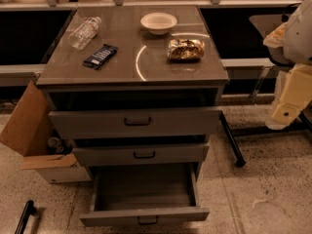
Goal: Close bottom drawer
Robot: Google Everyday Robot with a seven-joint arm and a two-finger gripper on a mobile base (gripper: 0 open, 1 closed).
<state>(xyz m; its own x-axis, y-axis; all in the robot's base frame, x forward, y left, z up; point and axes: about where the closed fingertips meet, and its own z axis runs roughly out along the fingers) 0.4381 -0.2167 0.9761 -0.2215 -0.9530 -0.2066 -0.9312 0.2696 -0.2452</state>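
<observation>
The bottom drawer (pixel 144 215) of the grey cabinet (pixel 131 77) is pulled far out toward me. Its low flat front has a small dark centre pull (pixel 147 221), and its inside shows nothing in it. My arm comes in at the right edge, white above and cream below. Its gripper (pixel 283 115) hangs to the right of the cabinet above the level of the cabinet top. It is well above and to the right of the bottom drawer and touches nothing.
The top drawer (pixel 136 122) and middle drawer (pixel 141 154) stand slightly out. On the cabinet top lie a water bottle (pixel 84 32), a dark snack bar (pixel 100 55), a white bowl (pixel 158 22) and a foil bag (pixel 185 49). An open cardboard box (pixel 34 130) stands at the left. A black leg (pixel 231 143) slants at the right.
</observation>
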